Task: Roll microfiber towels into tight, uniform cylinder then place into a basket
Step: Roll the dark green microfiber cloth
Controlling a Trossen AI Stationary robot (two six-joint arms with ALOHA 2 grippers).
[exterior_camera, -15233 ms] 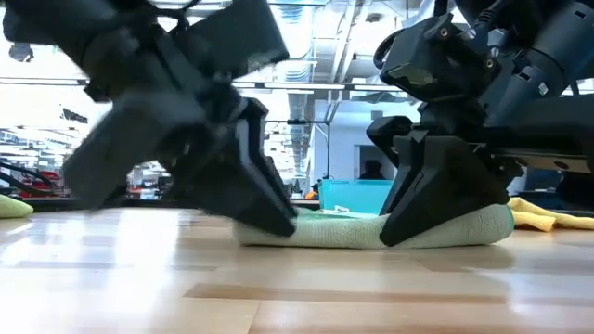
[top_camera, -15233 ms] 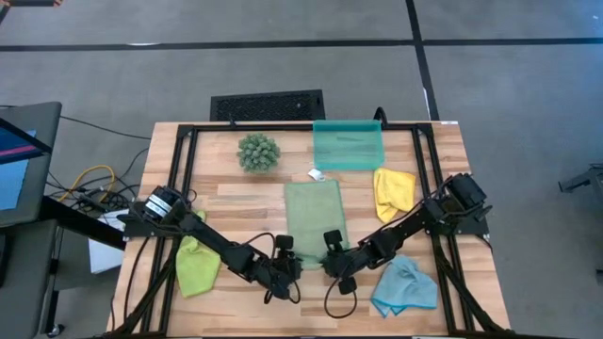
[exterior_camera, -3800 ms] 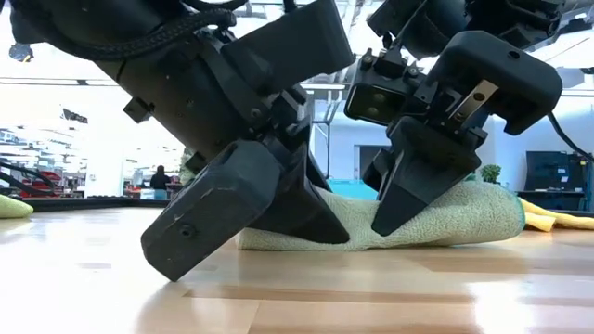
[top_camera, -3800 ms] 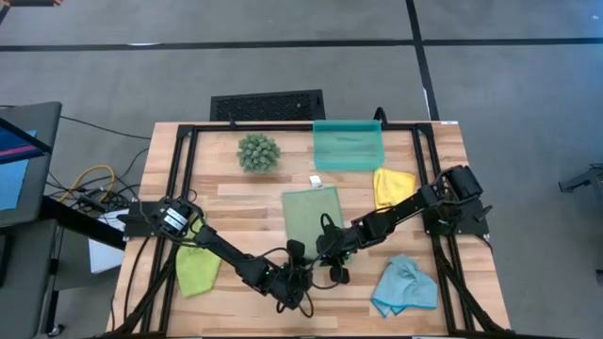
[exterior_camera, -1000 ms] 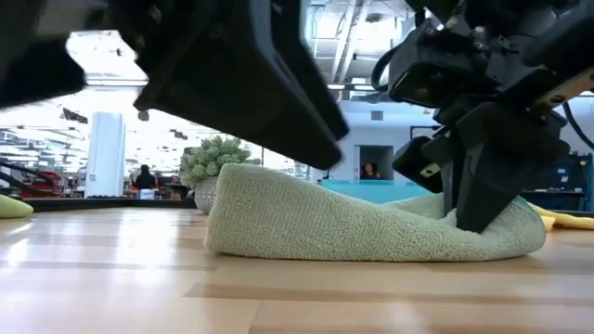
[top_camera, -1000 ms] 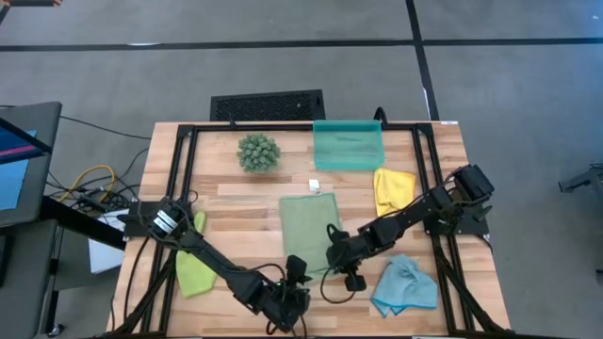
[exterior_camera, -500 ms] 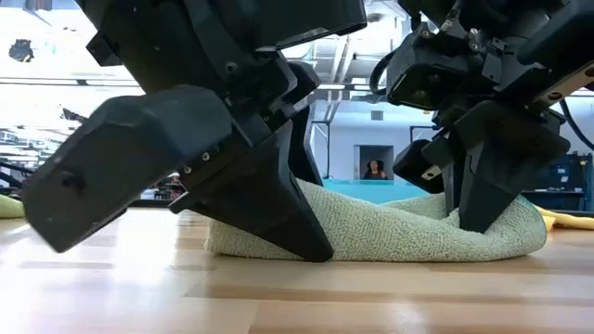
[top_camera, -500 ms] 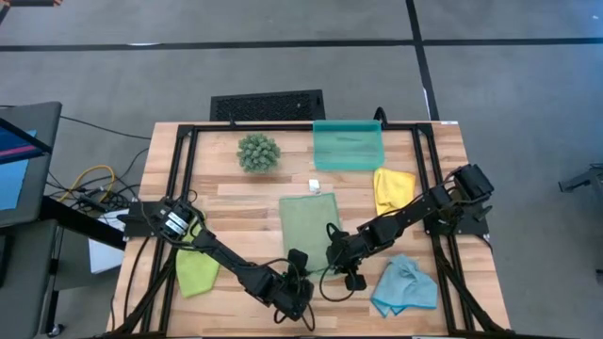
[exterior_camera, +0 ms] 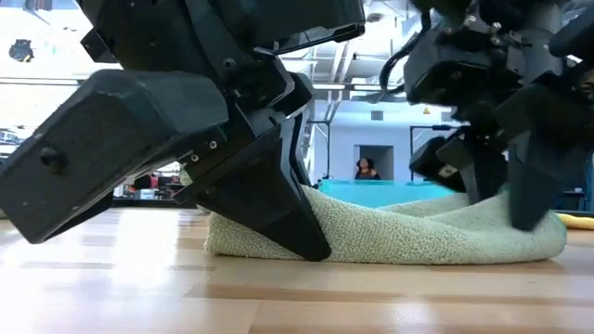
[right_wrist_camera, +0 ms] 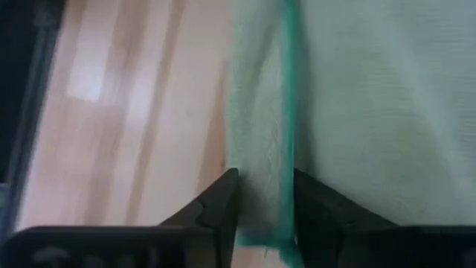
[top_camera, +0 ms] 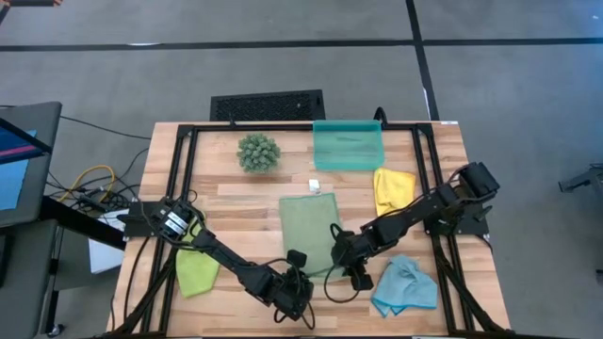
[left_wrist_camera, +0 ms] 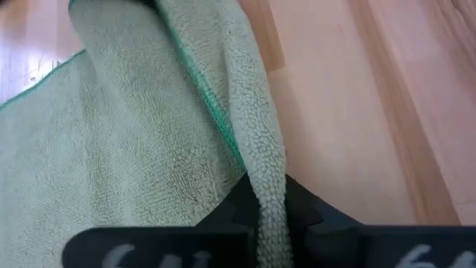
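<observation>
The sage green towel [top_camera: 309,229] lies spread on the middle of the table, its near end bunched into a thick hump [exterior_camera: 399,232]. My left gripper [top_camera: 301,279] is shut on the towel's near left corner. My right gripper [top_camera: 343,256] stands open at the near right corner, one finger on each side of the towel's hemmed edge [right_wrist_camera: 286,149]. The teal basket [top_camera: 348,146] stands at the far edge. Lime green [top_camera: 196,269], yellow [top_camera: 392,188] and light blue [top_camera: 403,286] towels lie loose around the arms. My left gripper pinches a narrow fold of the towel's near left corner [left_wrist_camera: 268,201] between its two fingers. The fingers [exterior_camera: 297,232] slant down from the near side, their tips at the tabletop. The rest of the towel lies on the table, slack. My right gripper: I cannot tell whether its fingers [right_wrist_camera: 223,205] touch the hem between them.
A round spiky green plant ball [top_camera: 258,152] stands left of the basket. A black slotted grille [top_camera: 268,104] lies beyond the table's far edge. A black frame [top_camera: 179,179] runs along the table's sides. Bare wood [top_camera: 236,202] shows left of the sage towel.
My left gripper has come down onto the towel's near left corner and has shut on it. My right gripper has shifted slightly toward the table's right edge and opened; the towel's near right end now reaches a little farther right.
</observation>
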